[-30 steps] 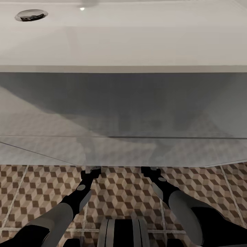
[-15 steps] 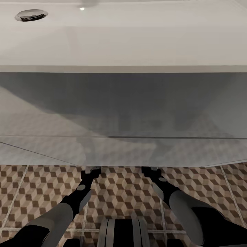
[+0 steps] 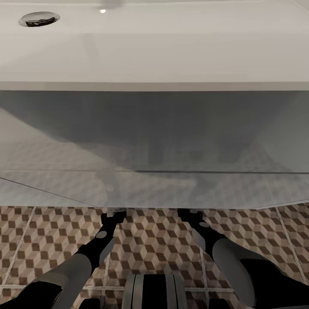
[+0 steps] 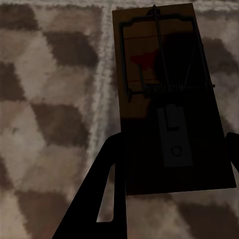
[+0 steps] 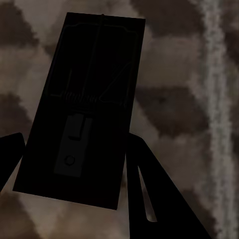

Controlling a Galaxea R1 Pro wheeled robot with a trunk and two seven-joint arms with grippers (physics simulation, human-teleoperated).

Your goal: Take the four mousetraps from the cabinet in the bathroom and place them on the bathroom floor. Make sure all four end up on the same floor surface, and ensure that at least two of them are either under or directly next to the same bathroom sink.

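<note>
Nothing has moved: under the sink [image 3: 154,51] at 12 o'clock, the left gripper [image 4: 174,142] still pinches one mousetrap [image 4: 159,64] and the right gripper [image 5: 73,140] another mousetrap [image 5: 94,55], both waiting to be let go.

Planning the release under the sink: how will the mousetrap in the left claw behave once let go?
The mousetrap looks like a stiff flat wooden slab, so it should likely lie flat on the bathroom floor, not roll. Its thin wire spring parts may snag or bend if pushed.

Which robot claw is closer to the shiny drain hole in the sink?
The left claw. The drain sits at the sink's far left, and the left claw reaches under the sink's front edge on that side. The right claw is farther over to the right.
</note>
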